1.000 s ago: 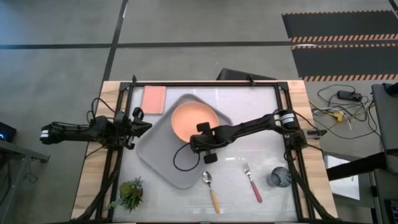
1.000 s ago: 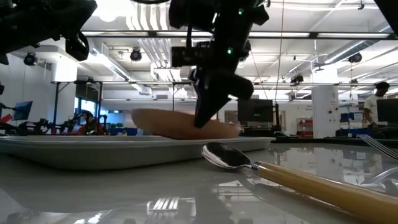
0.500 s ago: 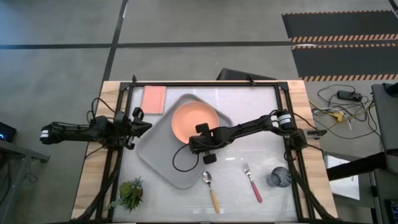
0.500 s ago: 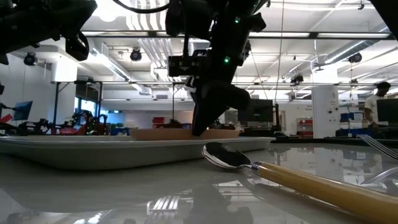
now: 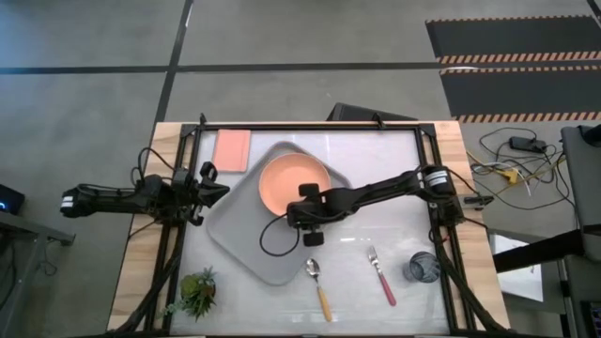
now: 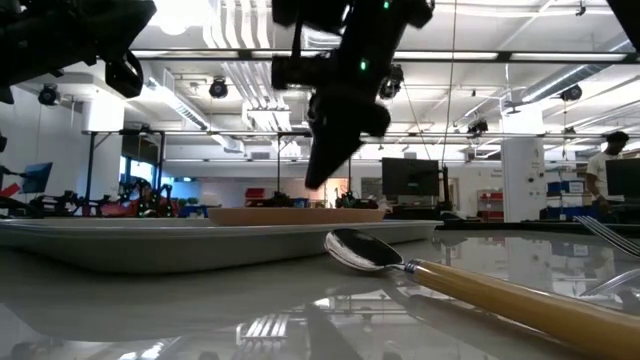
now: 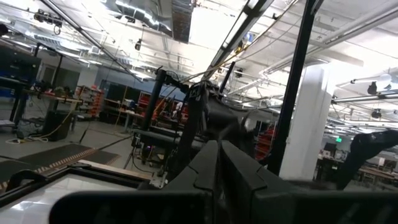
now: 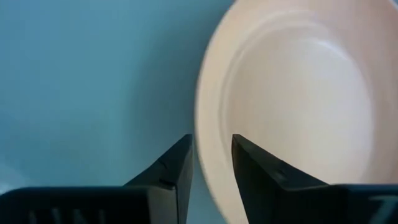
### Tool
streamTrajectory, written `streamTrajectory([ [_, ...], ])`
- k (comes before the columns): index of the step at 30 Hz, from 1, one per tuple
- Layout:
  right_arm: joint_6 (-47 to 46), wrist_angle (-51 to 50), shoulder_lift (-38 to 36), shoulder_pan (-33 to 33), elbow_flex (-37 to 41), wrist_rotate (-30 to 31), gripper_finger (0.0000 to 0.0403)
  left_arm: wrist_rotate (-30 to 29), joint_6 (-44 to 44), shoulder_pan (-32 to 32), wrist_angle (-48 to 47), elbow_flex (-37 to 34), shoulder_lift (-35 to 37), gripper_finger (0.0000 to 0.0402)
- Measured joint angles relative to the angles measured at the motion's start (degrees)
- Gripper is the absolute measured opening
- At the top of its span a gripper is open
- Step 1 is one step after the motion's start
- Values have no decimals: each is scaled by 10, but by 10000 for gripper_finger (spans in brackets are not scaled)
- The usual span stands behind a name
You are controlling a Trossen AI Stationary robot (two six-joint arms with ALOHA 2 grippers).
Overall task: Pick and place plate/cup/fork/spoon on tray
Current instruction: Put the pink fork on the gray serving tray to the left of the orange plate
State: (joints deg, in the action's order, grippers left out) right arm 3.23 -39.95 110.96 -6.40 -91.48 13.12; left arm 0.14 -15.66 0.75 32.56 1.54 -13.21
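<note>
White bench (image 5: 404, 225) surface is framed by wooden edges, with a workshop room seen beyond it in the low view. No readable writing is seen on any item. The right hand (image 5: 299, 208) is held above the near rim of the plate (image 5: 293, 181), its fingers (image 8: 177, 168) slightly parted and gripping nothing. The plate lies flat in the tray (image 5: 237, 230) under the hand. The spoon (image 5: 318, 286) and fork (image 5: 380, 275) lie on the bench just beyond the tray from the hand, the cup (image 5: 422, 268) farther off. The left hand (image 5: 208, 183) waits at the bench's left edge, fingers together.
</note>
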Motion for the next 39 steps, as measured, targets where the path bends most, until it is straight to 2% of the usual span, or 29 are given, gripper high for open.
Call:
streamTrajectory([
  [4,-88,-4,-36,-5,0,-11,98,0,0,0,0,0,0,0],
  [10,-279,-2,-73,-9,-1,-109,87,0,0,0,0,0,0,0],
  [15,-339,0,-75,-36,-1,-160,79,-1,-1,0,0,0,0,0],
  [23,-439,-11,-74,-98,-1,-180,68,-1,-5,0,0,0,1,0],
  [30,-519,-101,-74,-147,-1,-191,68,-2,-5,0,0,0,0,0],
  [36,-544,-165,-74,-180,3,-140,68,-2,-5,0,0,0,1,0],
  [39,-558,-176,-73,-187,9,-135,68,-2,-5,0,0,0,1,0],
])
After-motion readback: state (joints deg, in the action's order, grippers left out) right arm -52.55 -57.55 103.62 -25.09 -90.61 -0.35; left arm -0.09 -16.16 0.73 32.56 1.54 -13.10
